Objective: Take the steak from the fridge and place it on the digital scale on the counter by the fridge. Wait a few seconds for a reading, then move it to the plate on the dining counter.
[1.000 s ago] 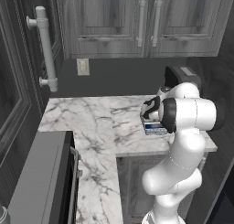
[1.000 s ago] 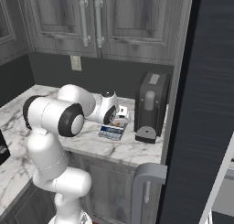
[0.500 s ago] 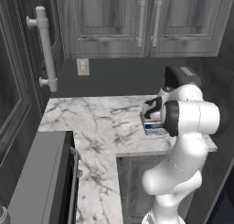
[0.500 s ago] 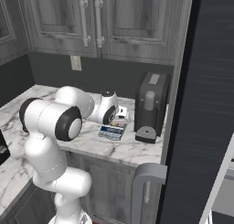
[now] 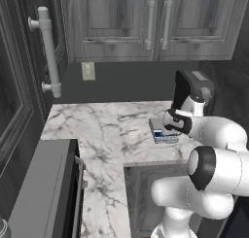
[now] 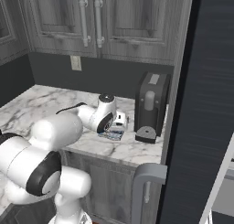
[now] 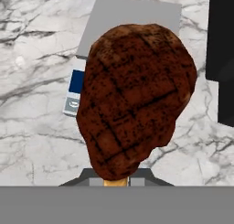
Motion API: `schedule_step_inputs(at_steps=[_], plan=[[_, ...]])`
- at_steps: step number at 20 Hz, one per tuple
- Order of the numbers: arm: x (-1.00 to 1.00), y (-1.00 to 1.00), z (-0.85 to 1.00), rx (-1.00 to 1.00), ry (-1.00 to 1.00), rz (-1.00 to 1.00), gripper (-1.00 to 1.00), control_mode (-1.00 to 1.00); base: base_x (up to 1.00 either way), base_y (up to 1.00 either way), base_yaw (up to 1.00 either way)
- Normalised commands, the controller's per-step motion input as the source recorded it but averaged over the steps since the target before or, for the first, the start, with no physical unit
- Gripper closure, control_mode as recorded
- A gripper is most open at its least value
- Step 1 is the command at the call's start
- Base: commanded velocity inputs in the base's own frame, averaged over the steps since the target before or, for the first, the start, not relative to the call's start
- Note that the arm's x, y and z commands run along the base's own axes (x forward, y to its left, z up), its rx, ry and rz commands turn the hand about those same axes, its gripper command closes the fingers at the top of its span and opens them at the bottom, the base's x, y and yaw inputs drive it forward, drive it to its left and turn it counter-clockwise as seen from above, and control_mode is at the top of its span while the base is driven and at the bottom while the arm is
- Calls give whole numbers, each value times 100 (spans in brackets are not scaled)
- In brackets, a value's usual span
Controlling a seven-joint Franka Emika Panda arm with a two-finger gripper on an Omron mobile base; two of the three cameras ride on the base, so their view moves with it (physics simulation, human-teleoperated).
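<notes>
The steak [image 7: 135,99], a dark red-brown lump with a pale bit at its near end, sits close in front of the hand camera. My gripper [image 7: 115,179] is shut on it, and the meat hides the fingertips. Behind the steak lies the digital scale [image 7: 132,13], a flat grey square with a blue-and-white display strip [image 7: 75,93]. Whether the meat touches the platform I cannot tell. In the base views my hand [image 5: 174,124] hovers right over the scale [image 5: 163,134] on the white marble counter [image 5: 107,125]. The black fridge [image 6: 205,104] stands at the right.
A tall black boxy appliance [image 6: 151,106] stands just right of the scale, close to my hand. Grey wood-grain wall cupboards [image 5: 146,23] hang above. A dark tall door with a grey tubular handle [image 5: 48,52] borders the counter's left end. A wall socket [image 5: 88,70] sits behind.
The arm has shifted markedly while the hand stays over the scale. The scale and the black appliance have not moved.
</notes>
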Motion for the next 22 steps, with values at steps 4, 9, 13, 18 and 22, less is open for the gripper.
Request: schedule_step_inputs(at_steps=[4,9,13,18,22], plan=[[-68,11,74,2,0,1,100,-100,0,0,0],[-98,13,95,1,1,2,100,-100,0,0,0],[-100,19,87,0,0,4,100,-100,0,0,0],[-100,22,84,0,5,8,100,-100,0,0,0],[-100,18,70,0,7,7,100,-100,0,0,0]])
